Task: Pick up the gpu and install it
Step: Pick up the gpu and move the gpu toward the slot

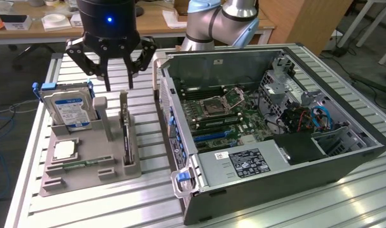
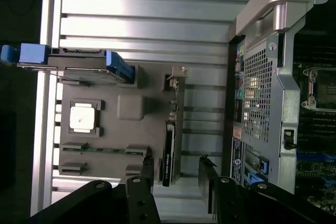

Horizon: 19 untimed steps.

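Exterior view is showing the gripper (image 1: 119, 84) hanging over the far end of the grey holder (image 1: 85, 175), its jaws standing wide apart and gripping nothing. The gpu (image 1: 125, 137) is standing on its long edge in a narrow slot on the side of the holder nearest the open computer case (image 1: 345, 161), below the fingers and apart from them. The hard drive (image 1: 67, 110) is standing upright in a slot on the holder's other side, with the processor (image 1: 65, 149) lying flat and the memory stick (image 1: 85, 164) standing on its long edge nearby. Wrist view is looking down on the card's thin upper edge, the gpu (image 2: 168, 150) sitting roughly in line with the gap between the fingers and its silver bracket (image 2: 178, 77) lying at the far end. I am judging the card to be light, stiff and thin but fragile, so pinching across its two flat faces at the middle of the upper edge, clear of the bracket and the connector edge, is looking like the safest hold
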Tool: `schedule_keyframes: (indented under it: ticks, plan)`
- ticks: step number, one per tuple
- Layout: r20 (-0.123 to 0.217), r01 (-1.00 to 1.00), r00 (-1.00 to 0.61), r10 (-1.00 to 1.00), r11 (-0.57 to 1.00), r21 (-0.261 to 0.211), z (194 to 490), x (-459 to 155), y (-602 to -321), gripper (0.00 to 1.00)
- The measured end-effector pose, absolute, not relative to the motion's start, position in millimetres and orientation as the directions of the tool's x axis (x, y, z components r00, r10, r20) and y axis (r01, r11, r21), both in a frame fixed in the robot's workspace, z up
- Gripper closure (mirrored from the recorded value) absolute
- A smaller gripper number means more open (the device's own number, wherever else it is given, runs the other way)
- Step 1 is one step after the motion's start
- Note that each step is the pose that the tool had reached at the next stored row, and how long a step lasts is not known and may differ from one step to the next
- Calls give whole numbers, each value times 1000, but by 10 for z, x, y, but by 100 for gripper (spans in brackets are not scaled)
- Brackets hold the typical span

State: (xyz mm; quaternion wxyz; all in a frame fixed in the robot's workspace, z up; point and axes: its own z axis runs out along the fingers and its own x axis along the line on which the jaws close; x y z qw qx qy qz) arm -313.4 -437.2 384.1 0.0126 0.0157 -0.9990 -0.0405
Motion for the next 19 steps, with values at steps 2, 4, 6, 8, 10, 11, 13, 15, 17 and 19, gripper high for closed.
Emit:
schedule_keyframes:
  ticks: [2, 4, 6, 8, 10, 11, 13, 15, 17, 19]
  plan:
    - [24, -31, -999, -33, 996, 81, 3836, -3134, -4403, 53]
    - [24, -32, -999, -34, 996, 80, 3831, -3135, -4433, 53]
    - [24, -34, -999, -36, 996, 80, 3825, -3138, -4445, 53]
    - [24, -35, -999, -37, 996, 80, 3819, -3139, -4449, 53]
    - [24, -35, -999, -37, 996, 80, 3813, -3138, -4450, 53]
    - [24, -35, -999, -37, 996, 80, 3809, -3138, -4450, 53]
    - [24, -35, -999, -37, 996, 80, 3802, -3137, -4457, 53]
    - [24, -36, -999, -38, 996, 80, 3799, -3138, -4462, 53]
    - [24, -36, -999, -38, 996, 80, 3797, -3138, -4468, 53]
    - [24, -37, -999, -39, 996, 80, 3793, -3138, -4473, 53]
